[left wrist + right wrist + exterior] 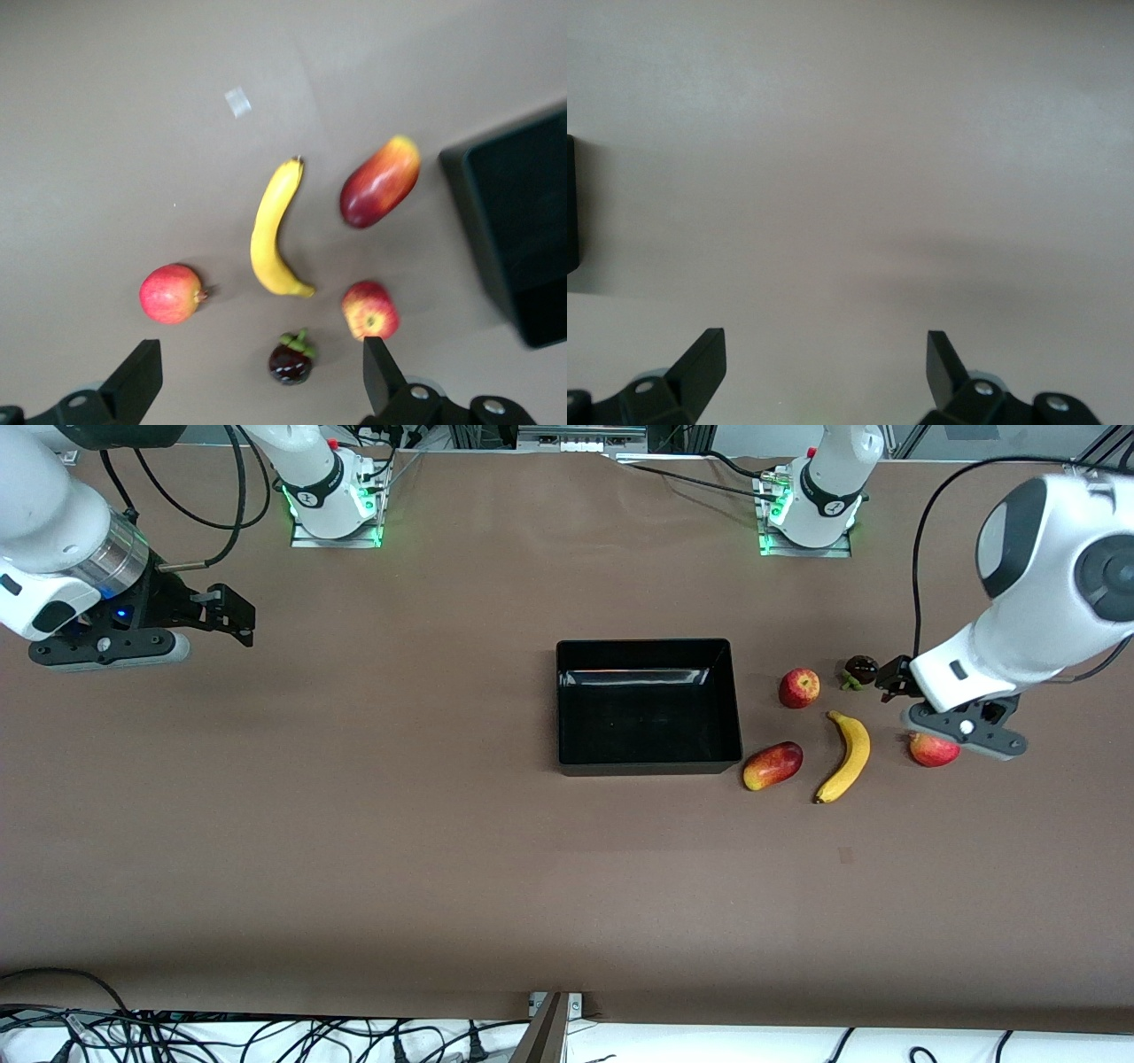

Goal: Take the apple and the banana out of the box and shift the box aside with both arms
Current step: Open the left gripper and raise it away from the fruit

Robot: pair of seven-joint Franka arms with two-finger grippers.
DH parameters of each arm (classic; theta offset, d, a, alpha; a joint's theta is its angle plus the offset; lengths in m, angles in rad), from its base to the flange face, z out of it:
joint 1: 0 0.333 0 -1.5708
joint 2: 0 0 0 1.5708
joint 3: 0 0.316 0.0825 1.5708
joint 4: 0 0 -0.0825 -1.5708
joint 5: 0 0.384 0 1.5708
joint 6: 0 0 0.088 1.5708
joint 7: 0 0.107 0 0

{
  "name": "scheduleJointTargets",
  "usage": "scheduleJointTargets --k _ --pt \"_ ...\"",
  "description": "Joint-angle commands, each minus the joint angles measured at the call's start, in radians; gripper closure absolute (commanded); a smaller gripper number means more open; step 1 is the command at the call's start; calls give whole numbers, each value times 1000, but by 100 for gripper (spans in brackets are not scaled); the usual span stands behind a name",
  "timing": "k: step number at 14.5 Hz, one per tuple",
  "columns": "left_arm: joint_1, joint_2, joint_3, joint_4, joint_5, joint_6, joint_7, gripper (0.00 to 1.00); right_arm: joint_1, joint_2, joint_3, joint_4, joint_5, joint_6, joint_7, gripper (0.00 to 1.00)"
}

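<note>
Front view: the glossy black rectangular plastic box [647,644] sits empty at mid-bench, its long axis on the 3-to-9 o'clock line, so one short wall faces each arm's end. The small red apple with yellow streaks [799,688] and the long curved yellow banana [846,756] lie out on the bench [354,850] at the box's 3 o'clock, among a red-yellow mango [772,765], a dark mangosteen [860,669] and a red-pink round fruit [932,750]. The left end effector [963,731] hangs over that round fruit, and the box lies at its 9 o'clock. The right end effector [106,648] waits over bare bench, well apart from the box, which lies at its 3 o'clock. I judge the left arm the nearer for the two-armed push.

Left wrist view: the left end effector [261,363] is spread wide and holds nothing. The banana [276,230] and apple [370,310] lie between it and the box's wall [469,221].

Right wrist view: the right end effector [824,354] is also spread and empty, and only a sliver of the box [570,204] shows at the edge.
</note>
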Motion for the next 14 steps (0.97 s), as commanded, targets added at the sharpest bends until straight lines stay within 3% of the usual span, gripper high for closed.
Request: scheduleJointTargets --k 1,5,12,14 --pt "-14 -56 30 28 -58 -32 -45 0 0 0 2 16 -7 -16 4 0" --pt "-15 -107 30 26 -61 -92 -146 0 0 0 2 16 -7 -15 4 0" --pt "-12 -121 32 26 -52 -106 -155 0 11 2 5 18 -1 16 7 0" --pt "-12 -119 32 26 -53 -110 -156 0 52 61 11 27 1 75 -14 0"
